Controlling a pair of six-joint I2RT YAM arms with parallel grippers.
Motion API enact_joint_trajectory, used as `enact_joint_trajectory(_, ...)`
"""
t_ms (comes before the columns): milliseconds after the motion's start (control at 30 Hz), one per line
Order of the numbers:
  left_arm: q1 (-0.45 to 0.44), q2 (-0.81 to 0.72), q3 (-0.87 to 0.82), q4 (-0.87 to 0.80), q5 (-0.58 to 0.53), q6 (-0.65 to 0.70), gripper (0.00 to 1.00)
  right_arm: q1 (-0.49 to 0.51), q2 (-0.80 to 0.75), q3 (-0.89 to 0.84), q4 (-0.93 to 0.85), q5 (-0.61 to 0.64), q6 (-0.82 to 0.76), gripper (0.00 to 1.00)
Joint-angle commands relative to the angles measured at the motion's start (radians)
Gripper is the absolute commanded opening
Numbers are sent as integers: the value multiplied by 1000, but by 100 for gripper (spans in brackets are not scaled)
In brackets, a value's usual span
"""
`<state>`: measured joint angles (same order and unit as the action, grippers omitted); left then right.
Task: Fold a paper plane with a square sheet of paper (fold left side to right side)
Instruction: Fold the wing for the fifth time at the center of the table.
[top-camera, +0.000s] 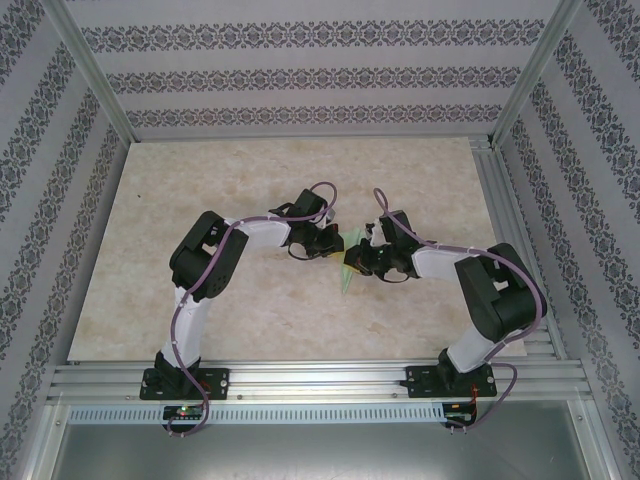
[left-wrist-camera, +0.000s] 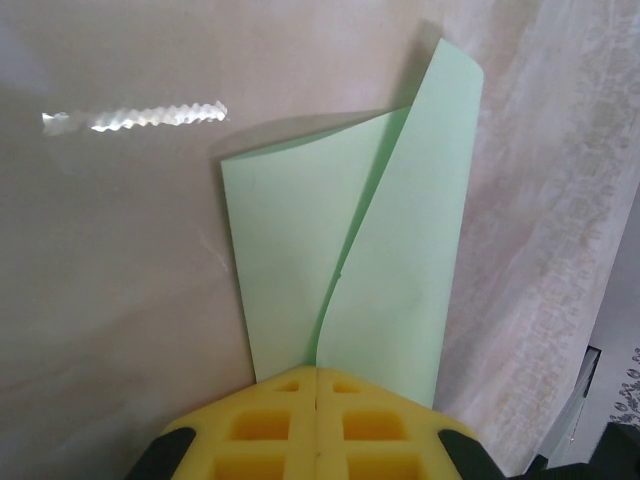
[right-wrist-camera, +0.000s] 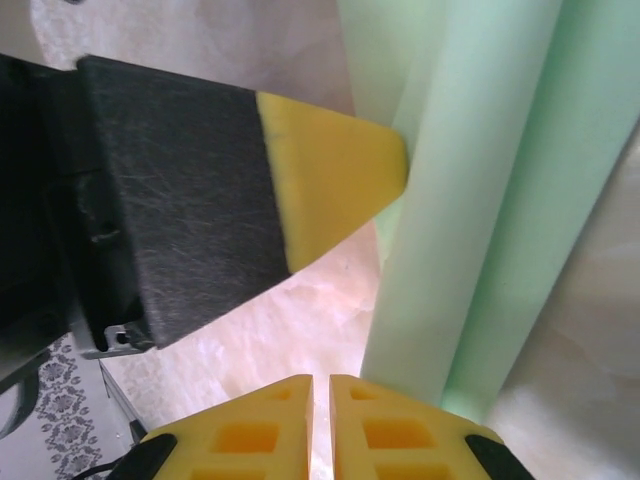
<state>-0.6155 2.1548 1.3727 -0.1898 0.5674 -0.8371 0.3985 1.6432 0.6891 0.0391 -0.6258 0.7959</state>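
The pale green sheet of paper (top-camera: 349, 270) sits at the table's middle, between my two grippers. In the left wrist view the paper (left-wrist-camera: 400, 250) is a narrow wedge with one flap curled over the other. The flap edge runs straight into the line between my left gripper's (left-wrist-camera: 316, 372) closed yellow jaws. My left gripper (top-camera: 333, 247) is shut on the paper partway along its length. In the right wrist view the paper (right-wrist-camera: 470, 200) stands curled, partly behind my right finger. My right gripper (right-wrist-camera: 320, 378) is almost fully closed, bare table showing through the slit. The left gripper's yellow fingertip (right-wrist-camera: 330, 170) touches the paper's edge.
The marbled tabletop (top-camera: 250, 180) spreads free on all sides of the paper. Aluminium rails (top-camera: 320, 380) run along the near edge by the arm bases. Patterned walls and frame posts enclose the left, right and back.
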Motion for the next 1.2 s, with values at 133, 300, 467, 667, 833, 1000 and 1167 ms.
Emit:
enact_joint_trajectory(133,14,16,-12,-11,-37,12,0,15,29,-28,76,17,24,12)
enact_joint_trajectory(300,14,17,-13,-12,-37,10,0,18,43,-34,91,21,27,12)
enact_joint_trajectory(467,14,14,-12,-12,-36,11,0,20,48,-37,94,25,28,12)
enact_joint_trajectory(667,14,14,-12,-12,-38,10,0,22,57,-38,102,34,36,12)
enact_joint_trajectory(833,14,19,-7,-12,-39,7,0,22,58,-39,109,42,43,12)
enact_joint_trajectory(1000,14,20,0,-10,-38,5,0,23,64,-42,118,49,51,12)
enact_joint_trajectory(1167,14,22,0,-13,-38,5,0,26,72,-40,123,52,58,12)
